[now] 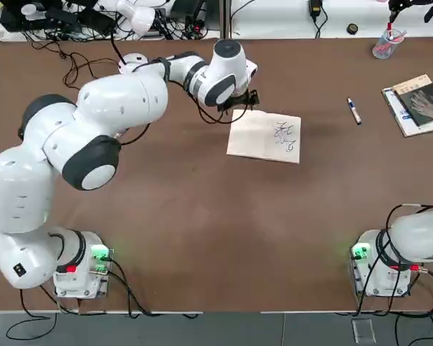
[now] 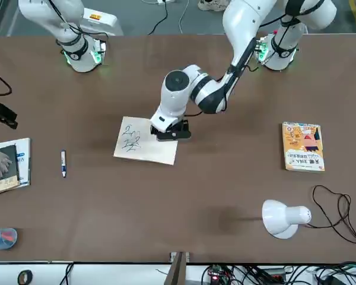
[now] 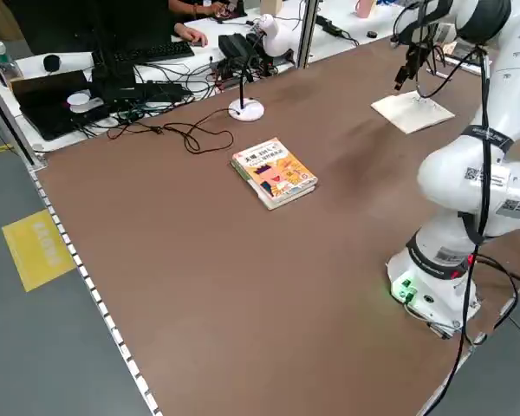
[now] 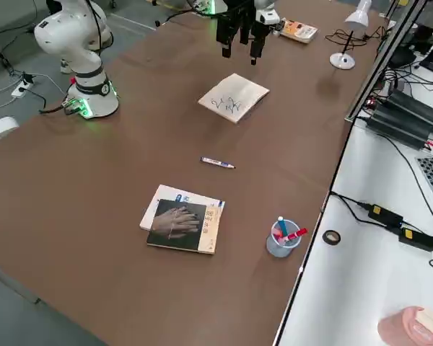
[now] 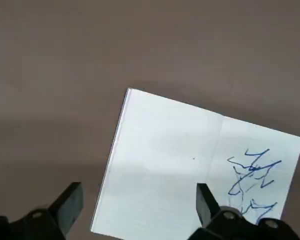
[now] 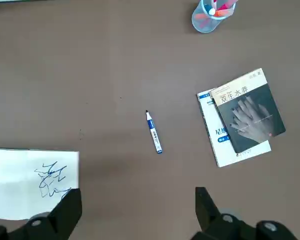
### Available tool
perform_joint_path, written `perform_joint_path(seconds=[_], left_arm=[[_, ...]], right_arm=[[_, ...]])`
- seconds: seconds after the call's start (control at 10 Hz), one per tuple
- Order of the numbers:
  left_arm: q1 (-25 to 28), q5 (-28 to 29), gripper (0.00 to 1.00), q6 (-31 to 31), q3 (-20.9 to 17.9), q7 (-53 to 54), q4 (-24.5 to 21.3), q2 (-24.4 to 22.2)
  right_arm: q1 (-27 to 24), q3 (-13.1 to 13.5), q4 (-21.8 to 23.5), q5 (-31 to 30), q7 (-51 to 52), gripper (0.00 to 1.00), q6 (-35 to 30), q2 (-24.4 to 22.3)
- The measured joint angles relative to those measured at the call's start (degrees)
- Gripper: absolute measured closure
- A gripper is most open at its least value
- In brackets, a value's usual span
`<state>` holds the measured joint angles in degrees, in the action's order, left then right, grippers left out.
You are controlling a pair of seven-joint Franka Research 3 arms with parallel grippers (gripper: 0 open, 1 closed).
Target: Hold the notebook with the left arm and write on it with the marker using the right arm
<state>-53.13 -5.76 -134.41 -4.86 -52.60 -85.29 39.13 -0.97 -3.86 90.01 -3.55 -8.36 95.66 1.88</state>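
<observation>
The cream-white notebook (image 1: 263,135) lies open and flat mid-table, with scribbles on the page nearer the marker (image 1: 354,111). The marker, blue and white, rests on the table well to the notebook's right. My left gripper (image 1: 239,102) hangs open over the notebook's far left edge. In the left wrist view the left gripper (image 5: 137,205) straddles the blank page (image 5: 165,165) with nothing between its fingers, and the right side view shows it raised clear of the paper. My right gripper (image 6: 135,210) is open and high above the table, looking down on the marker (image 6: 154,132). The right arm (image 1: 418,238) reaches out over the table.
A dark-covered book (image 1: 417,104) lies on a white one at the far right. A clear cup of pens (image 1: 386,43) stands at the back right. An orange-yellow book (image 2: 304,146), a white desk lamp (image 2: 285,218) and a loose black cable (image 2: 338,208) sit on the left side.
</observation>
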Motion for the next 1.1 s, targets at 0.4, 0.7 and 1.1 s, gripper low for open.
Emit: perform_joint_path(seconds=[0.4,0.7,1.1], left_arm=[[0.0,2.4,0.00,-0.1,-0.1,0.0,0.2,0.7],[0.0,3.1,0.00,-0.1,-0.2,0.0,0.5,1.9],[0.1,3.1,0.00,-0.1,-0.6,0.0,3.0,5.1]], right_arm=[[0.0,0.0,0.0,0.0,0.0,0.00,0.0,-0.1],[0.0,0.0,0.0,0.0,0.0,0.00,0.0,-0.1],[0.0,0.0,0.0,0.0,0.0,0.00,-0.1,-0.1]])
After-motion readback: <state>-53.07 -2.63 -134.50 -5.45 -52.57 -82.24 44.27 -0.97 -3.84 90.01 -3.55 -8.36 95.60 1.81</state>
